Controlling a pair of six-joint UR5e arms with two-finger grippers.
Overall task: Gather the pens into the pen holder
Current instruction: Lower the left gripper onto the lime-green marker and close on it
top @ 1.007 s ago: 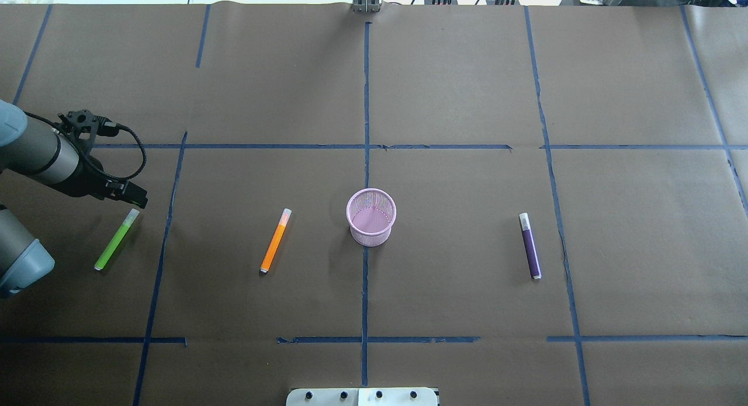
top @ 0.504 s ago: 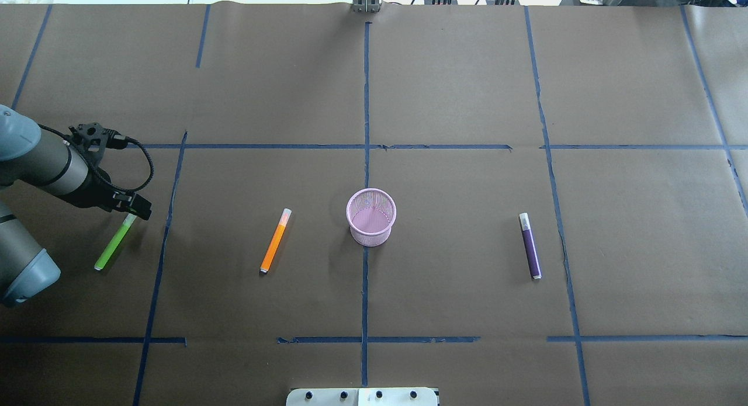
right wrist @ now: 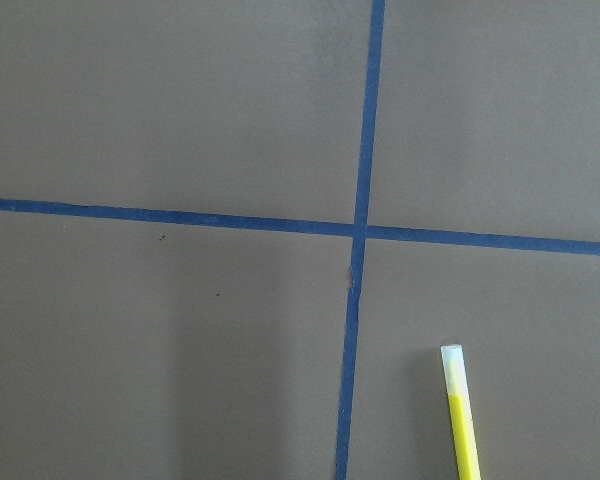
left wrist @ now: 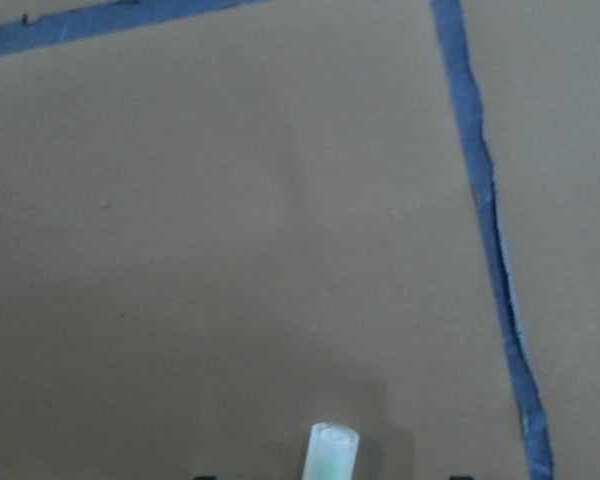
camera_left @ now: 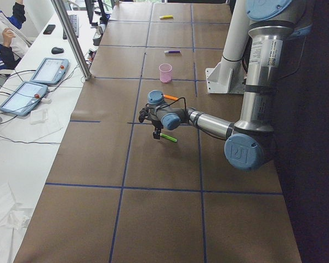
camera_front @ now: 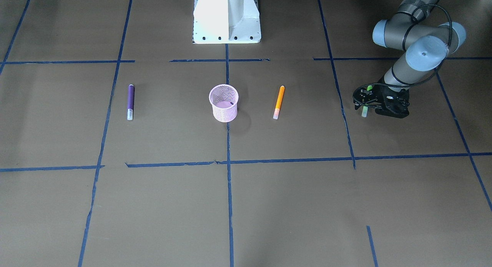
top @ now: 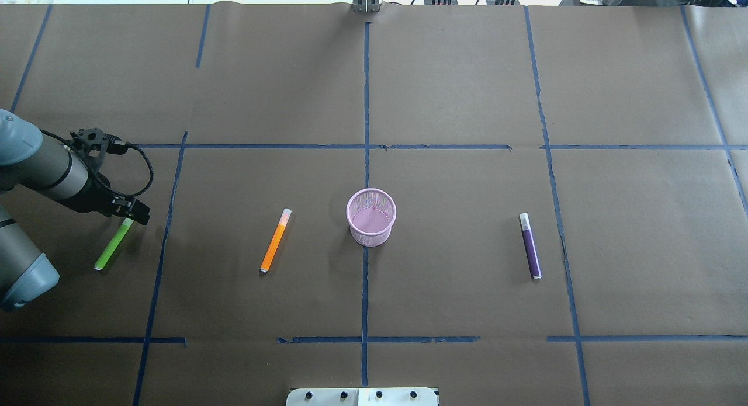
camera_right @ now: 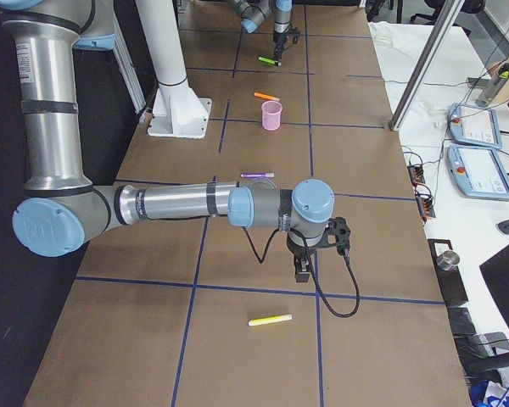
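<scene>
- Left pincer (top: 133,212): open by my reading. It sits low over the surface (top: 456,90), its jaws standing either side of the green pen's pale cap end, with a gap on each side in the wrist view.
- Green pen (top: 112,248): lies flat at the robot's far left, well apart from the pen holder.
- Orange pen (top: 274,240): lies flat, near the holder on its left, not touching.
- Pen holder (top: 369,236): upright at mid-surface, on a blue tape line.
- Purple pen (top: 530,246): lies flat, well apart on the holder's right.
- Right pincer (camera_right: 304,273): hangs over a tape crossing near a yellow pen (camera_right: 270,320). I cannot tell whether it is open or closed.
</scene>
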